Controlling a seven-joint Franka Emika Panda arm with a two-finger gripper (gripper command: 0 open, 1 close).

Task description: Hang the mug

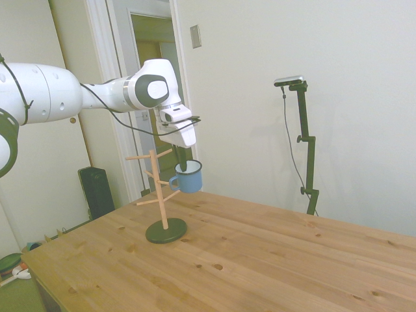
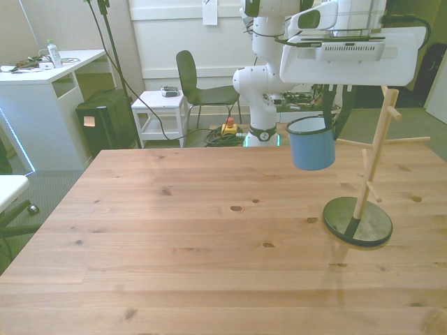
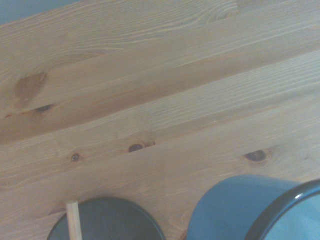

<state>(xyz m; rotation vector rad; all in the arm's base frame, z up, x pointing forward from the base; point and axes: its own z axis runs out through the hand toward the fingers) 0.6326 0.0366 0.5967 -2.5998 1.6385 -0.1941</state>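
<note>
Looking across the bench [image 2: 174, 237], I see pale pine planks running lengthwise, with dark knots scattered over them and visible seams between the boards. Close up in the wrist view the grain and several knots are plain, though the picture is soft.

My pincer [image 1: 184, 160] hangs well above the wood with the mug [image 1: 188, 177] in its grip: one dark finger goes down inside the rim, so it is clenched on the mug's wall. The mug is light blue with a dark rim and white inside, held upright in the air, clear of the bench. I can make out its handle in the side view.

Just beside it stands the mug tree [image 1: 160, 195], a slim wooden post with angled pegs on a dark round base [image 2: 357, 221]. In the side view the mug sits next to the upper pegs; whether it touches one I cannot tell. In the front view the tree is at the front view's right, with the mug to its left.

Behind the bench, the front view shows a dark chair [image 2: 199, 87], a small white side table [image 2: 159, 105], a white desk [image 2: 49, 77] and a black box [image 2: 101, 118] on the floor. The side view shows a cream wall [image 1: 325, 97] and a white-framed doorway [image 1: 140, 39].
</note>
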